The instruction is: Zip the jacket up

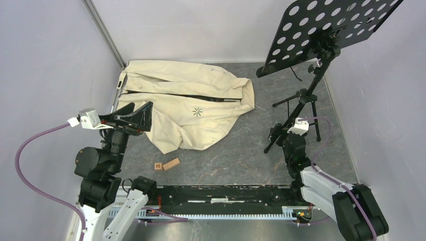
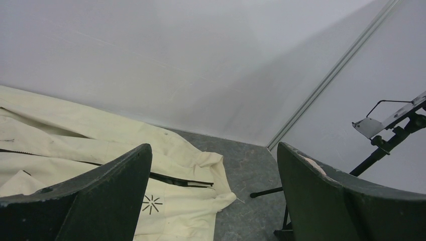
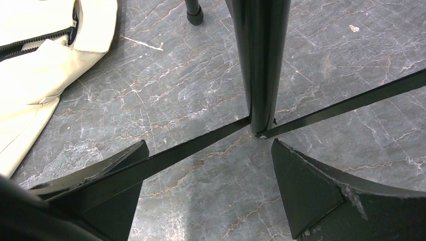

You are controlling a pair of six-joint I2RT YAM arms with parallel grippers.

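The left claw is seen wide open and empty. The jacket is spread on the bench just ahead and to the right of it. The jacket is of creased cream fabric, crossed by a dark zipper and marked with a black starburst logo. The right claw is likewise seen wide open and empty beside a stand, with the jacket lying well to its left.

right end effector spread, stand base, jacket upper left
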